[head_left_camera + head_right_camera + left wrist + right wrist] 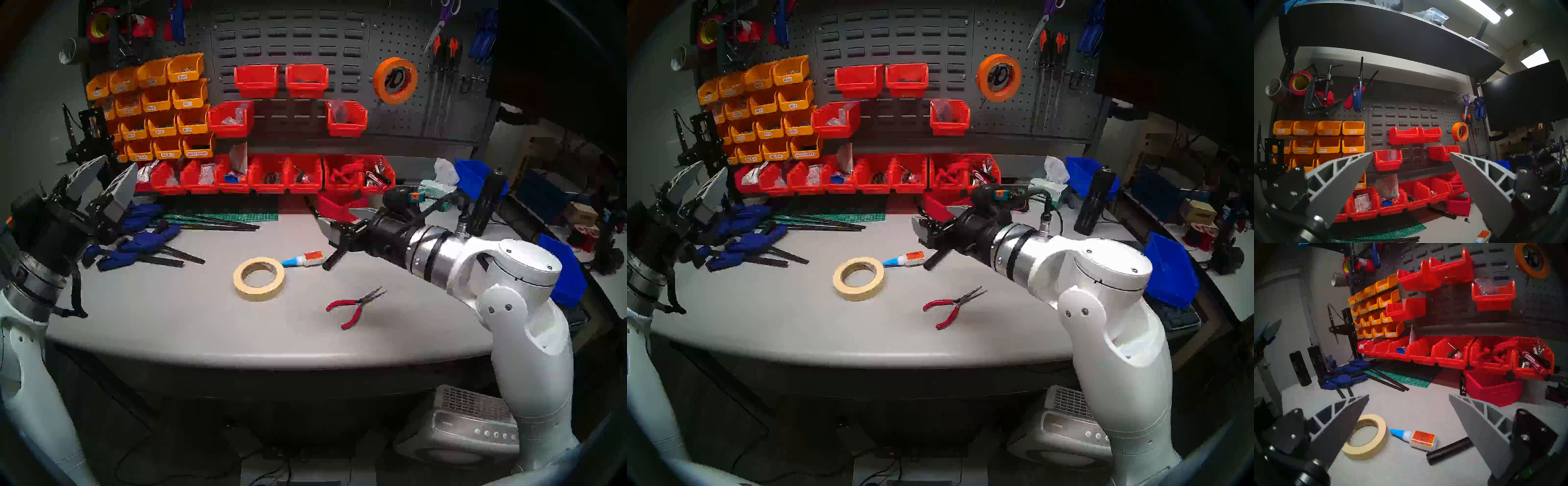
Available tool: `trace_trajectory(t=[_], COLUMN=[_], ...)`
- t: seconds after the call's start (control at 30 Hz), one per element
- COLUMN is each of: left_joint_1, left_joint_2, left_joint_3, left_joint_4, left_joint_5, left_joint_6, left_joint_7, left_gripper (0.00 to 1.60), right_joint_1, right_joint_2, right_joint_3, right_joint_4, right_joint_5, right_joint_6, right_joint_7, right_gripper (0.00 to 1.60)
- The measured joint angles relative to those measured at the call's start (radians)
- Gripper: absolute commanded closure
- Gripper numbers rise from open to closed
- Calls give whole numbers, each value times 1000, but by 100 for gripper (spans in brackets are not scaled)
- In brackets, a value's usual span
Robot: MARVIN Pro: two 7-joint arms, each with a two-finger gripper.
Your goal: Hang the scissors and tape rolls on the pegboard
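Observation:
The orange tape roll [382, 73] hangs on a hook of the dark pegboard [400, 117] at the back right. The black loop handles of the scissors [1000, 75] show through its hole. The cream tape roll [258, 294] lies flat on the grey table, mid-front. My right gripper [334, 220] hovers above the table behind and to the right of the cream roll [1362, 453], open and empty. My left gripper [117, 166] is raised at the table's left end, open and empty, facing the wall; in its wrist view the orange roll [1456, 134] is right of centre.
A glue bottle [305, 259] and a black cylinder [334, 258] lie just right of the cream roll. Red pliers [353, 307] lie nearer the front. Blue clamps [135, 237] are piled at left. Red bins [271, 176] line the back; purple scissors [441, 23] hang top right.

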Motion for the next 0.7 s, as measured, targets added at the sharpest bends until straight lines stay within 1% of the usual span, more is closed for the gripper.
trace_trajectory(t=[0.1, 0.17, 0.3, 0.33, 0.37, 0.6, 0.7], left_joint_1=[0, 0, 0, 0, 0, 0, 0], left_joint_2=[0, 0, 0, 0, 0, 0, 0], left_joint_3=[0, 0, 0, 0, 0, 0, 0], left_joint_4=[0, 0, 0, 0, 0, 0, 0], left_joint_5=[0, 0, 0, 0, 0, 0, 0], left_joint_6=[0, 0, 0, 0, 0, 0, 0], left_joint_7=[0, 0, 0, 0, 0, 0, 0], left_gripper=[0, 0, 0, 0, 0, 0, 0], right_joint_1=[24, 45, 73, 82, 99, 137, 147], right_joint_2=[5, 8, 8, 8, 6, 3, 3], right_joint_3=[-30, -62, -109, -126, -156, -219, -234], right_joint_4=[33, 57, 80, 85, 91, 105, 109], right_joint_5=[3, 3, -5, -9, -16, -26, -27], right_joint_6=[22, 35, 51, 58, 69, 105, 121], right_joint_7=[10, 18, 25, 28, 33, 54, 61], right_gripper=[0, 0, 0, 0, 0, 0, 0])
